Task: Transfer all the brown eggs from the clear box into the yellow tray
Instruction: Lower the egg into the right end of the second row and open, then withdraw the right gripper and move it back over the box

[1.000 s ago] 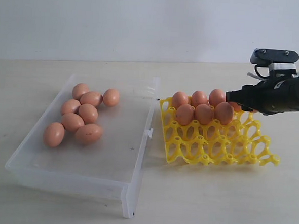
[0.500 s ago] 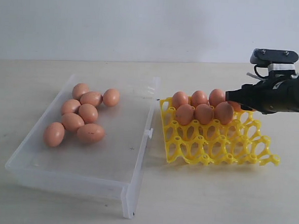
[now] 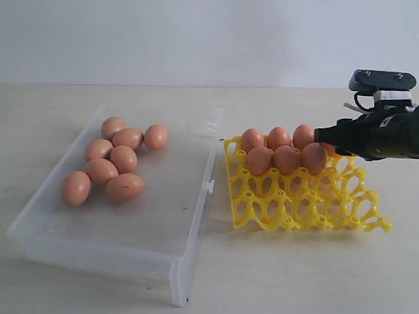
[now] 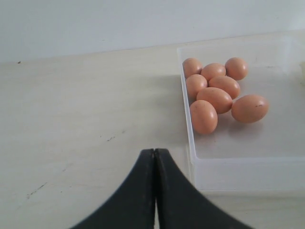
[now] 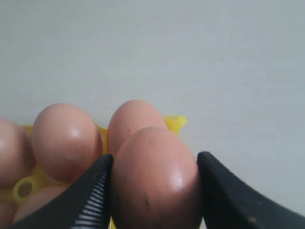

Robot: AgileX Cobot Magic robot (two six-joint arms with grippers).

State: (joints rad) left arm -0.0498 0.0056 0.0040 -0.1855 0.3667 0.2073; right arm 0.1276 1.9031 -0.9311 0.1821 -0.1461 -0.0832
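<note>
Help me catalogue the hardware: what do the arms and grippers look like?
The right arm is bulky and black, topped by a black block with a thin cable. Its fingers are black, one ribbed inside. The left gripper has smooth, black, tapering fingers.

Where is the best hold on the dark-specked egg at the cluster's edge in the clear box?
Come straight down with the left pincer and close across the narrow middle of the specked egg: it lies on its side on the clear box floor. A neighbouring egg sits against one end, so gripping lengthwise looks harder.
</note>
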